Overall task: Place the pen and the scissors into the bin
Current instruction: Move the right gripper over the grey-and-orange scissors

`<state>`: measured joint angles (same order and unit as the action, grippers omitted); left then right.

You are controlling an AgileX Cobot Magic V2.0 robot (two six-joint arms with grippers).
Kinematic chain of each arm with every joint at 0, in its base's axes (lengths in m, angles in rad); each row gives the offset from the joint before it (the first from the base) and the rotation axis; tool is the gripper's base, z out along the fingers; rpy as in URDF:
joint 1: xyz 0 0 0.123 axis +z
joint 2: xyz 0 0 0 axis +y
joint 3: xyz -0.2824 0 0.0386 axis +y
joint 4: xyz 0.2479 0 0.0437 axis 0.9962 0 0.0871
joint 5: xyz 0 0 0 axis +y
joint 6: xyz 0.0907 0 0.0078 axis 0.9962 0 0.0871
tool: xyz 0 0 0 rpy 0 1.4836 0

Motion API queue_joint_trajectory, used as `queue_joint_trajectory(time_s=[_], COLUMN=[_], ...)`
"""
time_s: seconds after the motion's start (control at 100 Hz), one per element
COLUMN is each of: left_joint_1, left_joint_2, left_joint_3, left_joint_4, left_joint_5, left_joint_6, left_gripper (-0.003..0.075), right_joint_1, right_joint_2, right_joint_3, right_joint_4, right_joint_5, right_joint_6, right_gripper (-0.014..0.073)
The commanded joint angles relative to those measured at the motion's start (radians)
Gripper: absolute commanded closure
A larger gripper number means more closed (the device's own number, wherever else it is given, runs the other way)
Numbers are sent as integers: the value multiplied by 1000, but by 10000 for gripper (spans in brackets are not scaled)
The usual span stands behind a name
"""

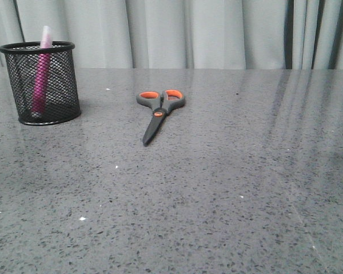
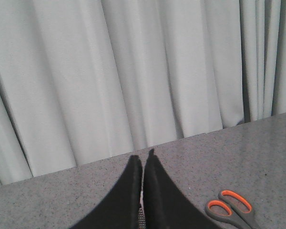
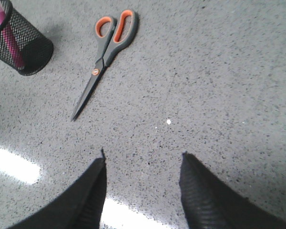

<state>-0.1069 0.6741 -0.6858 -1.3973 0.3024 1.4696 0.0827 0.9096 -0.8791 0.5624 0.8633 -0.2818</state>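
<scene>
The black mesh bin stands at the far left of the grey table, also in the right wrist view. The magenta pen stands inside it, its pale end above the rim; it shows in the right wrist view too. The scissors lie flat and closed mid-table, handles away from me, seen also in the right wrist view and partly in the left wrist view. My left gripper is shut and empty, raised, facing the curtain. My right gripper is open and empty, above bare table short of the scissors' tip.
A pale grey curtain hangs behind the table's far edge. Neither arm shows in the front view. Bright light reflections lie on the table near my right gripper.
</scene>
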Motion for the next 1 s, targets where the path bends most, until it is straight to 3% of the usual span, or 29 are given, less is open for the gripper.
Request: queue_joint_trajectory(time_s=[0.0, 0.25, 0.37, 0.59, 0.73, 0.99], left_joint_1=[4, 4, 4, 4, 4, 4], left_joint_2=[-47, -96, -96, -96, -96, -96], left_joint_3=[15, 47, 47, 47, 47, 47], left_joint_4=[-32, -37, -38, -39, -40, -41], left_joint_5=[-21, -24, -24, -24, -24, -24], left_joint_6=[-15, -15, -15, -15, -15, -15], left_gripper=[742, 742, 742, 742, 742, 742], right_joint_1=[0, 0, 0, 81, 197, 434], right_joint_2=[61, 199, 236, 280, 350, 557], right_joint_3=[-89, -119, -120, -208, -317, -565], right_joint_4=[38, 208, 241, 228, 58, -432], right_joint_5=[6, 16, 48, 56, 52, 152], right_joint_6=[-18, -24, -104, -87, 64, 428], right_gripper=[274, 275, 277, 278, 286, 286])
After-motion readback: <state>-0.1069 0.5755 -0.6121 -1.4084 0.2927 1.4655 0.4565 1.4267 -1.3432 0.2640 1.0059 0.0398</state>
